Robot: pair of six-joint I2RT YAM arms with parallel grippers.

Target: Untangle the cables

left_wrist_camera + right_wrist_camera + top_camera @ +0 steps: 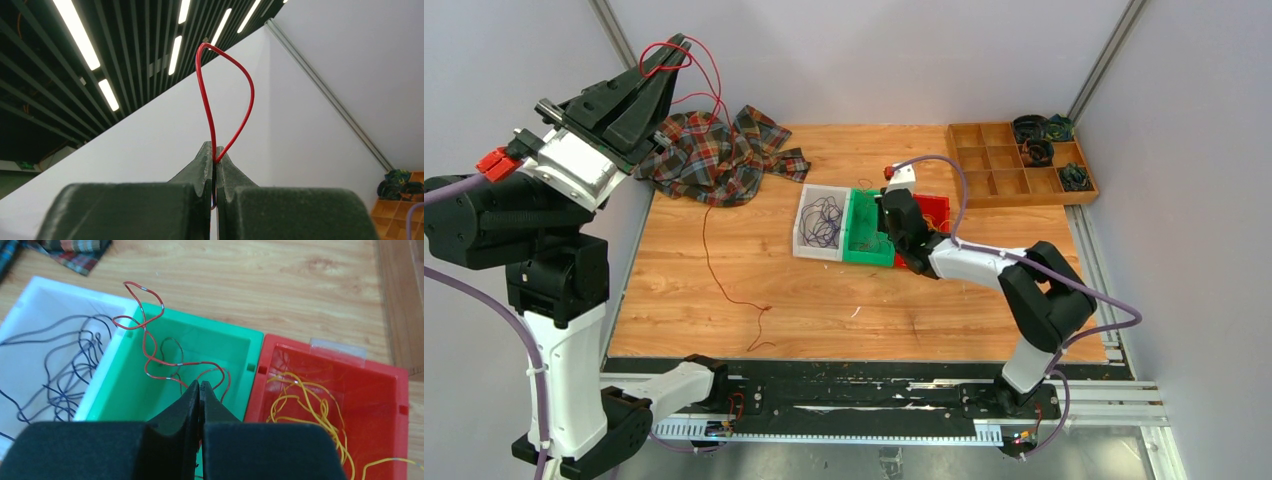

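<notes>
My left gripper (pixel 674 48) is raised high at the far left, shut on a loop of red cable (pixel 247 85). That cable (pixel 709 240) hangs down past the cloth and trails across the table. My right gripper (pixel 200 384) is shut low over the green bin (pixel 200 327), its tips meeting a dark red cable (pixel 150 362) that lies looped in the bin; a bit of red shows between the jaws. Purple cables (pixel 65 365) lie in the white bin (pixel 60 295). Yellow cables (pixel 305 400) lie in the red bin (pixel 325 352).
A plaid cloth (pixel 714 155) lies crumpled at the back left. A wooden compartment tray (pixel 1004 165) with dark coils (pixel 1036 130) stands at the back right. The three bins stand side by side mid-table. Grey walls close in both sides.
</notes>
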